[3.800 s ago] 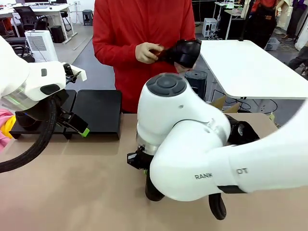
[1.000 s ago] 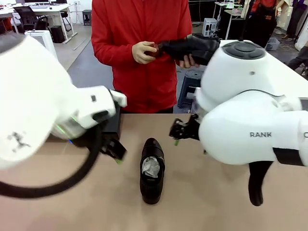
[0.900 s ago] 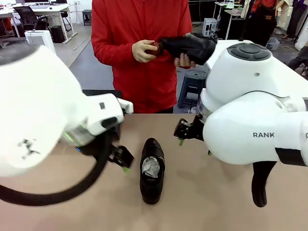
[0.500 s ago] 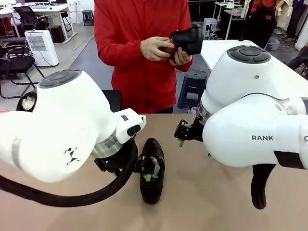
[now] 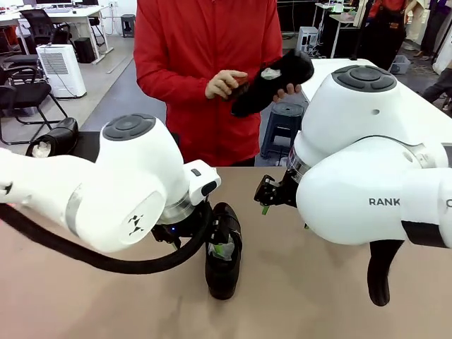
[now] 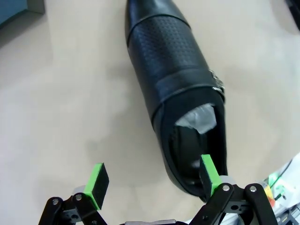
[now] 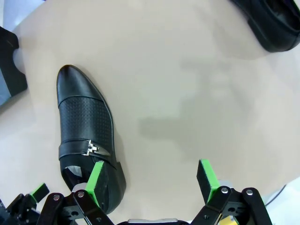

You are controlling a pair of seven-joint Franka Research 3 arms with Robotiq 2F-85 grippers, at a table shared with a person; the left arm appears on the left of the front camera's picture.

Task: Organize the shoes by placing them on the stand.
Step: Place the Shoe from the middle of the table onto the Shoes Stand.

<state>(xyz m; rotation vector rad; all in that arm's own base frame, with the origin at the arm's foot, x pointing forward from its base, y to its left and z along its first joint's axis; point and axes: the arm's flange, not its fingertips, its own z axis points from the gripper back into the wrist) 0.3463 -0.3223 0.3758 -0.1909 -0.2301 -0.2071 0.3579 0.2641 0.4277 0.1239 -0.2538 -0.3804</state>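
One shoe [image 6: 173,93] lies on the desk [image 6: 56,93]; your left hand [image 6: 153,180] hangs released astride its heel wall. Glossy, stiff leather probably slips, so pinch that rim.

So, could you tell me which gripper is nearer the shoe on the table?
Left. The left gripper is at the heel of the shoe; the right gripper hangs apart beside it.

Far shoe [image 7: 274,26] cut off at frame corner.
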